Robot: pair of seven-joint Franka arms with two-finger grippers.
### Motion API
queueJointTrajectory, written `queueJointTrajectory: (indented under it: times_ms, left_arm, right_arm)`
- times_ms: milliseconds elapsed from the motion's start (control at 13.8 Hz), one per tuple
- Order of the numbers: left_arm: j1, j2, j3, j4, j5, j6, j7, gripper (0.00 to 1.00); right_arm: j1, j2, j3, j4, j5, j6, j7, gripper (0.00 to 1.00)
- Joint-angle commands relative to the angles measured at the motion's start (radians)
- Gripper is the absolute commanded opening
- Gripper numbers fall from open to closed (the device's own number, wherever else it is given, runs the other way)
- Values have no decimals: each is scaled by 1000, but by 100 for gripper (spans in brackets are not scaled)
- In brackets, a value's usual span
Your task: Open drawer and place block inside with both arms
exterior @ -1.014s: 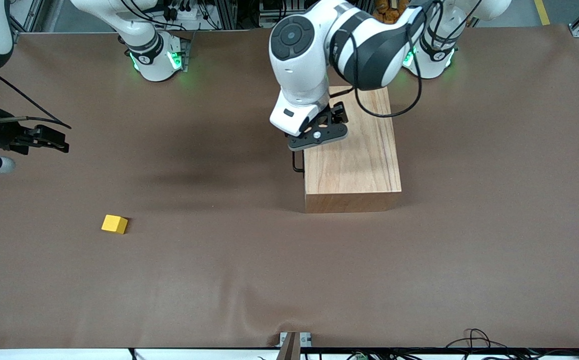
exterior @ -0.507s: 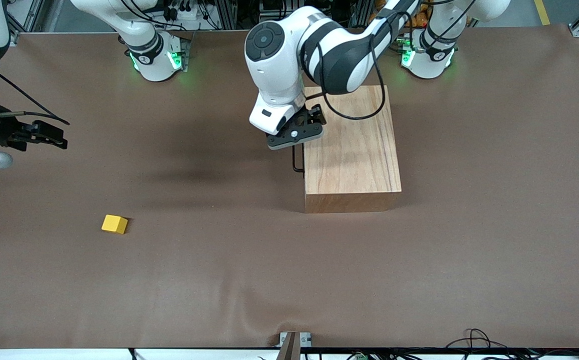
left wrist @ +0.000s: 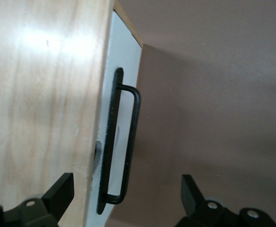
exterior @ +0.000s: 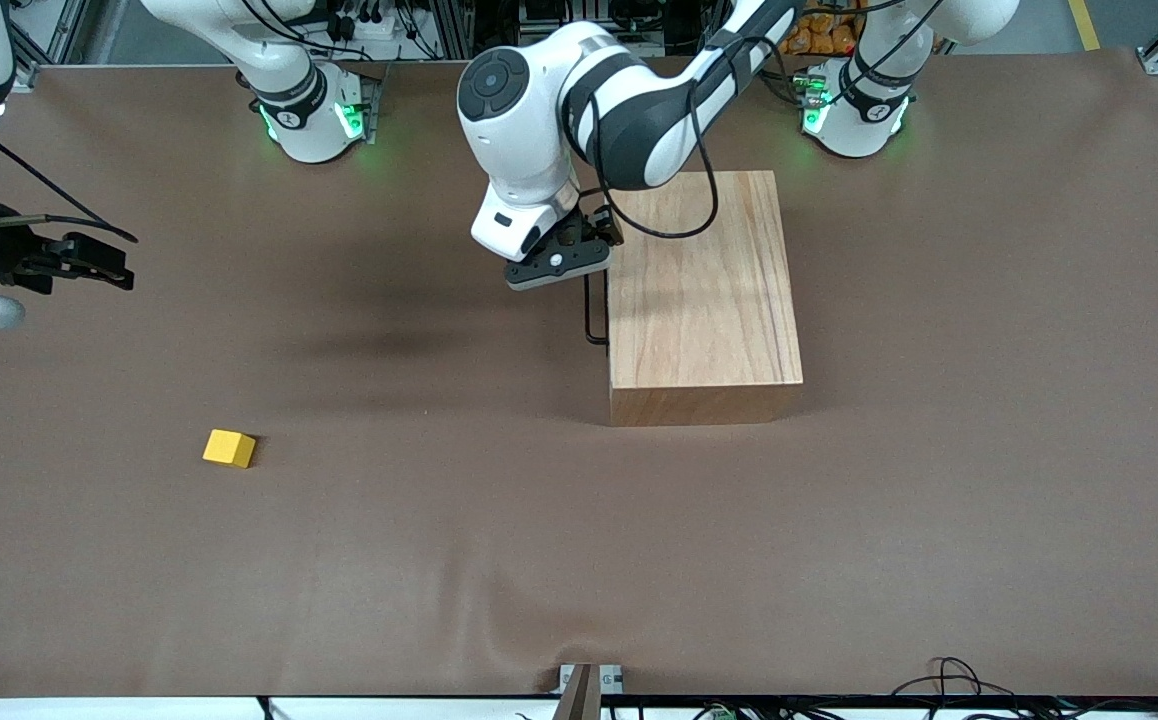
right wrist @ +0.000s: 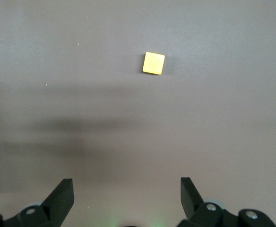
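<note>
The left gripper (left wrist: 126, 198) hangs spread wide just over the drawer (left wrist: 124, 94) handle (left wrist: 128, 142); it should drop squarely astride the wire. The right gripper (right wrist: 126, 201), also spread, waits over bare bench (exterior: 439, 560), the block (right wrist: 154, 63) well ahead

White jointed arms (exterior: 579, 100) with dark grey joints; black cables looping; round white bases (exterior: 314, 120) glowing green; black claws.

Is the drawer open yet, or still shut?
Shut. The drawer's white front panel sits flush against the wooden box, and the open left gripper hangs above the black handle without gripping it.
</note>
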State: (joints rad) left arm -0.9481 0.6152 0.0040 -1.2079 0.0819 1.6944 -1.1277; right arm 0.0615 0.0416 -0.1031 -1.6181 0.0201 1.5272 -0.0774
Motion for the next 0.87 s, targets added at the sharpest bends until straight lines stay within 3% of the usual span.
queueJointTrajectory:
  times_ms: [0,797]
  left_arm:
    - [-20,40,13,30,24,21,-9,100]
    - [-40,113,19,31,50,120,85,100]
  right_arm:
    - [4,-15,-3,-2,6,-12,5,100]
    - [4,-15,-3,-8,3,-4,1,100]
